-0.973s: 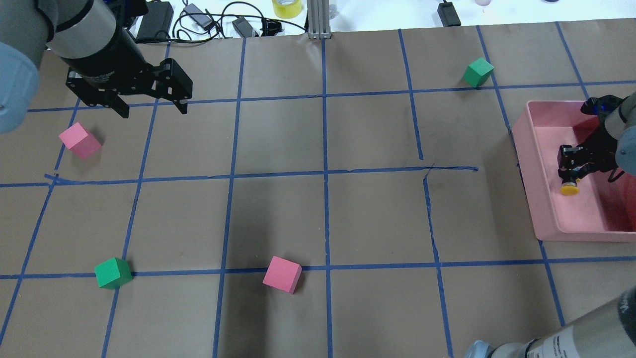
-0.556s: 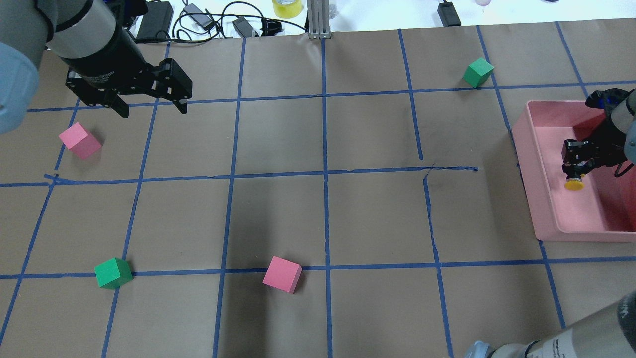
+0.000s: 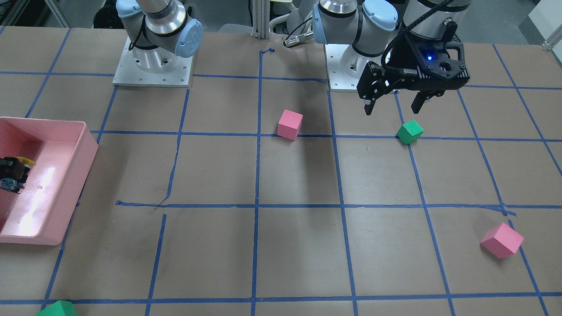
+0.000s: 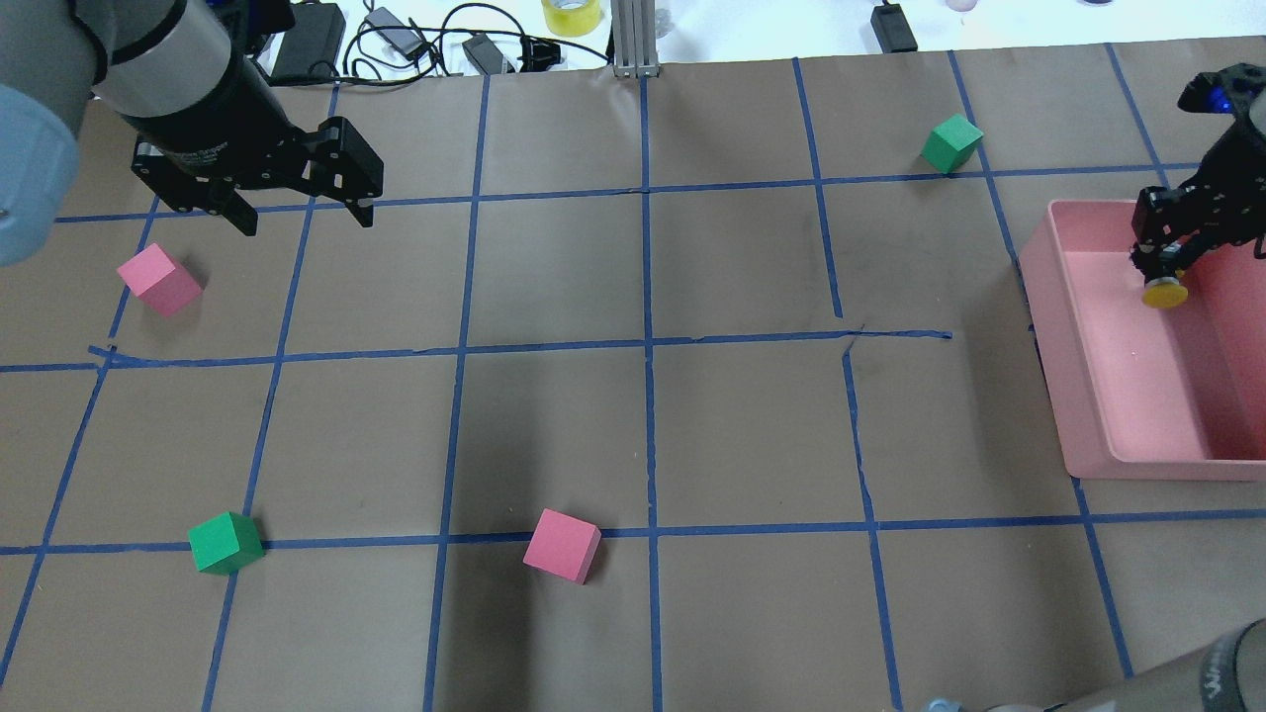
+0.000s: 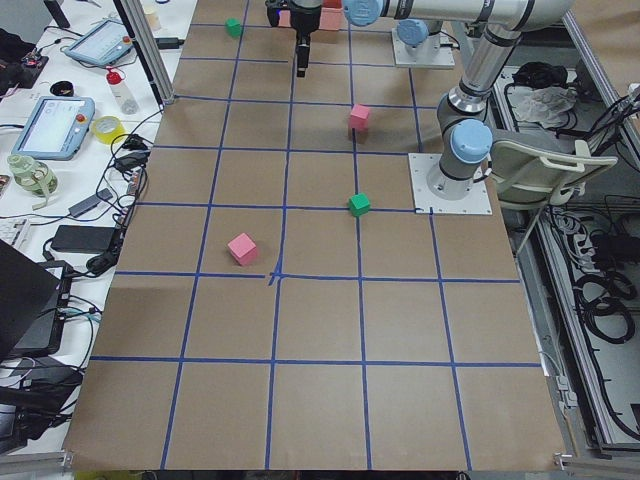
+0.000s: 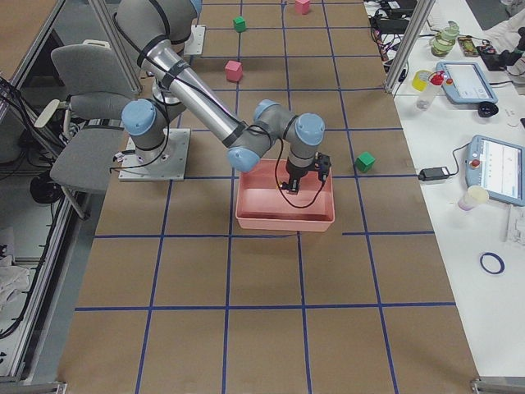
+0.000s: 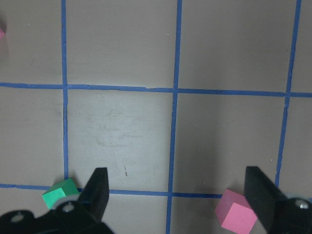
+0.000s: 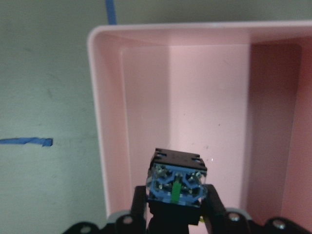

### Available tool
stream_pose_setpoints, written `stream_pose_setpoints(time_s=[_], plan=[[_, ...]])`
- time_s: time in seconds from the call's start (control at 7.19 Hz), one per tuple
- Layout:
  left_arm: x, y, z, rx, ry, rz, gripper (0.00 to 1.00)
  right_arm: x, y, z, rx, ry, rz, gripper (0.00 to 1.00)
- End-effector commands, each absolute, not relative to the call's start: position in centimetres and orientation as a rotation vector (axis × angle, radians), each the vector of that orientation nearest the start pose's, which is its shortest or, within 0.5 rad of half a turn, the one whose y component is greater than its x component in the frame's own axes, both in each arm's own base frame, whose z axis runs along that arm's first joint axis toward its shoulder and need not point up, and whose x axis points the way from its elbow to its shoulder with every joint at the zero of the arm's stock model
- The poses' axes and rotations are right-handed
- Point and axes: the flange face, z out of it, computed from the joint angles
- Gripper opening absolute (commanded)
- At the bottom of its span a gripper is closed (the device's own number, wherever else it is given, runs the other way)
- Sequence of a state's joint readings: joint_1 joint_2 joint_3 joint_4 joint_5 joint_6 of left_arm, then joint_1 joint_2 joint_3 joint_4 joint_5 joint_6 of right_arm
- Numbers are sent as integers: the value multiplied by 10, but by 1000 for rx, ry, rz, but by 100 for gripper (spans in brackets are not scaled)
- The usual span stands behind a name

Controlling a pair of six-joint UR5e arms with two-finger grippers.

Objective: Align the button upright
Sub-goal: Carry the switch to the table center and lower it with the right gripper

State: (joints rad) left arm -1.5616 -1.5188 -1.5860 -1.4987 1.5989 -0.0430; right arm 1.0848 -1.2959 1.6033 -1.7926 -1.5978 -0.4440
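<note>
Button (image 4: 1165, 294) clamped in R tool (image 4: 1155, 267) over pink bin (image 4: 1137, 425), cap seemingly down, body mostly hidden; L tool (image 4: 305, 220) apart.

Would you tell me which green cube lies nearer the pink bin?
The green cube on the robot's right, just past the far corner of the pink bin; the other green cube sits far off on the robot's left.
</note>
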Motion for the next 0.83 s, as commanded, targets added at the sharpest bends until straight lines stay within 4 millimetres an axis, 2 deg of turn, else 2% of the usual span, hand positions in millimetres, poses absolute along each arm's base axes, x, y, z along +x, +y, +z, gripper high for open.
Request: stream_pose_setpoints(time_s=[0.0,0.28,0.42,0.56,0.7], plan=[[-126,-481,513,-84,3108,-173,100,-65,-589,387,-157,3131,122,0],[-126,-481,513,-83,3110,-170,100,43,-594,386,-371,3114,98,0],[-126,-481,512,-83,3110,-168,100,99,-597,384,-447,3087,20,0],[-126,-481,512,-83,3110,-168,100,153,-595,372,-397,3081,-8,0],[-126,-481,512,-83,3110,-168,100,221,-590,347,-444,3073,-31,0]])
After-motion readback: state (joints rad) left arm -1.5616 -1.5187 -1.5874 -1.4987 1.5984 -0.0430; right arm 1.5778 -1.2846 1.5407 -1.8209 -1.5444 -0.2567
